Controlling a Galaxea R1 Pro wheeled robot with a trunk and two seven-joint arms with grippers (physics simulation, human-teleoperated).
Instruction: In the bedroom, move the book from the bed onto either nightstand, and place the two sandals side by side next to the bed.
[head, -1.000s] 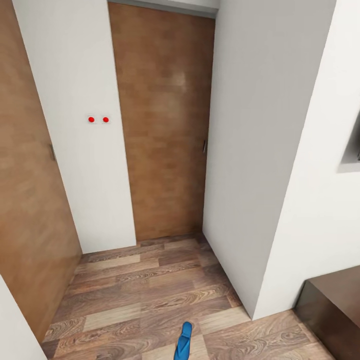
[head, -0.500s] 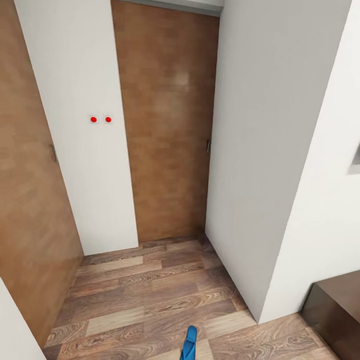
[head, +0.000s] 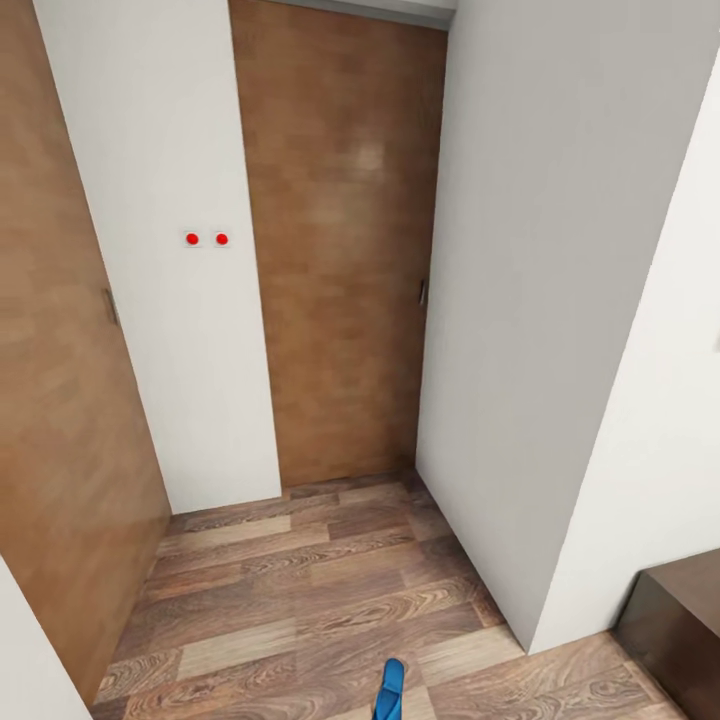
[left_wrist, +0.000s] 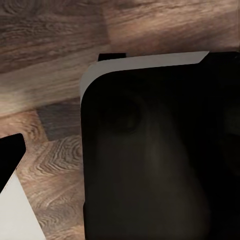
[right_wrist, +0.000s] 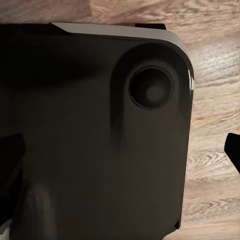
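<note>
One blue sandal (head: 390, 690) lies on the wood floor (head: 300, 590) at the bottom centre of the head view, facing closed doors; no task step appears finished, and neither gripper's jaw opening can be judged.

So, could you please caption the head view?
Blue sandal on wood-plank floor before a brown door.

Brown wood-plank floor (head: 300, 580) of a narrow alcove, one blue sandal (head: 391, 690) lying flat on it at the view's near edge, partly cut off
</note>
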